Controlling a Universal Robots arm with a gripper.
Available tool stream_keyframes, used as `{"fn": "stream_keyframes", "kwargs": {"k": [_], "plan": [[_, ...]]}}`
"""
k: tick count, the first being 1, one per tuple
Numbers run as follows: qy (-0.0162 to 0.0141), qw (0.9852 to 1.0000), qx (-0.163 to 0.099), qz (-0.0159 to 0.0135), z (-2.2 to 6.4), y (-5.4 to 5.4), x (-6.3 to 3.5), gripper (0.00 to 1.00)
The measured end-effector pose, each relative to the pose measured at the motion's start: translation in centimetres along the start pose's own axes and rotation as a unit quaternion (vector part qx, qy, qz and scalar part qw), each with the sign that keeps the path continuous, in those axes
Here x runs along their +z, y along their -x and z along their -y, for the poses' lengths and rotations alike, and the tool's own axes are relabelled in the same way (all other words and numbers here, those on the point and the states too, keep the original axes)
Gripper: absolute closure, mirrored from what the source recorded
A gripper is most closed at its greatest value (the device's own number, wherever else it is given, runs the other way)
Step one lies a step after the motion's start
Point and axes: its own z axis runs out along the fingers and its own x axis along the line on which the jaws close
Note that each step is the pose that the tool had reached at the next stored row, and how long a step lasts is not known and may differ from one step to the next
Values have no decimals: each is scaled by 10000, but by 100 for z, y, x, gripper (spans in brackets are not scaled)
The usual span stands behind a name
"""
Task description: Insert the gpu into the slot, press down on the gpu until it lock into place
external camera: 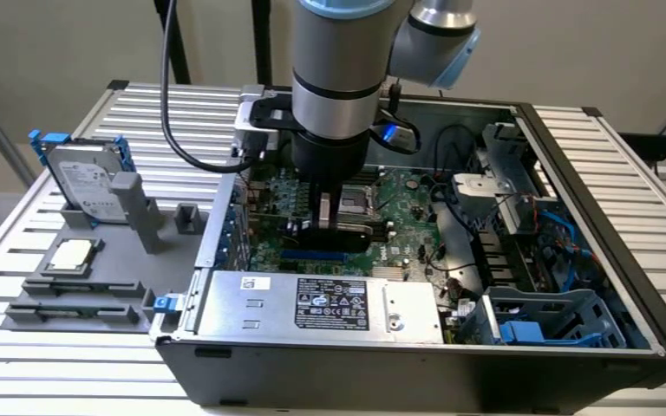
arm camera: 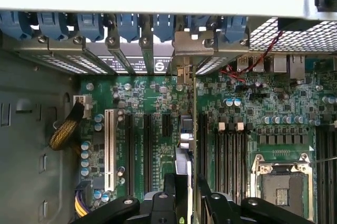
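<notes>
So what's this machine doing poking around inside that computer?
A robot arm reaches down into an open computer case. Its hand is closed on the gpu, a thin black card held on edge over the green motherboard, right at the blue slot. I can't tell whether the card is pushed fully in. A silver power supply box lies beside the board.

Slatted aluminium bench (external camera: 55,381) carries an open black computer case (external camera: 426,381) lying on its side and, just beside it toward the exterior view's left, a grey parts tray (external camera: 136,264).
</notes>
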Motion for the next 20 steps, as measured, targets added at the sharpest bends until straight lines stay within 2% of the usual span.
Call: {"fn": "stream_keyframes", "kwargs": {"k": [20], "plan": [[-5,10000,79,1,-6,-3,59,74]]}}
